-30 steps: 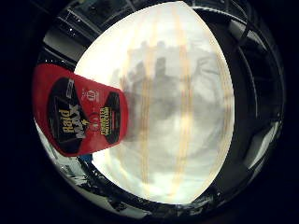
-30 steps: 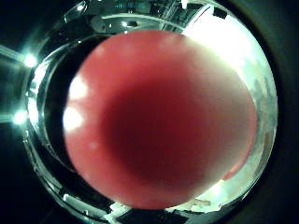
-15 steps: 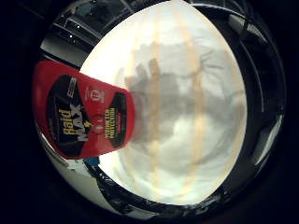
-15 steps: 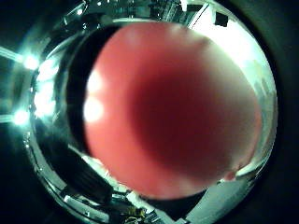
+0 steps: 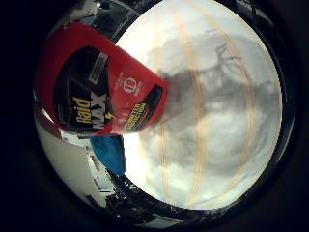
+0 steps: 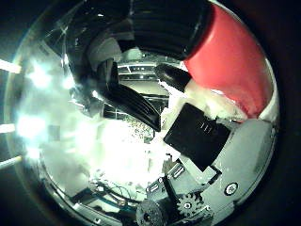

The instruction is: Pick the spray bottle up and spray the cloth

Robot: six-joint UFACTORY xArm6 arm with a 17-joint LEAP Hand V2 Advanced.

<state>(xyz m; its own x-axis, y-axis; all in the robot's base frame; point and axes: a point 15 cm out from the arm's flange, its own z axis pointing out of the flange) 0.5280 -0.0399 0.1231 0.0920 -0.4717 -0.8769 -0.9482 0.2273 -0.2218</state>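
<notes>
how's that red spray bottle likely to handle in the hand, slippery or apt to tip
The spray bottle looks smooth and glossy, so probably somewhat slippery. Its body seems rounded and rigid, likely to roll if laid on the striped cloth. The hand shows beside its red wall; how firm the hold is cannot be told.

A blue object shows at the edge of the little-finger-side view, too blurred to identify. In the thumb-side view, bright ceiling lights glare across one side, and dim room furnishings sit far off, indistinct.
</notes>
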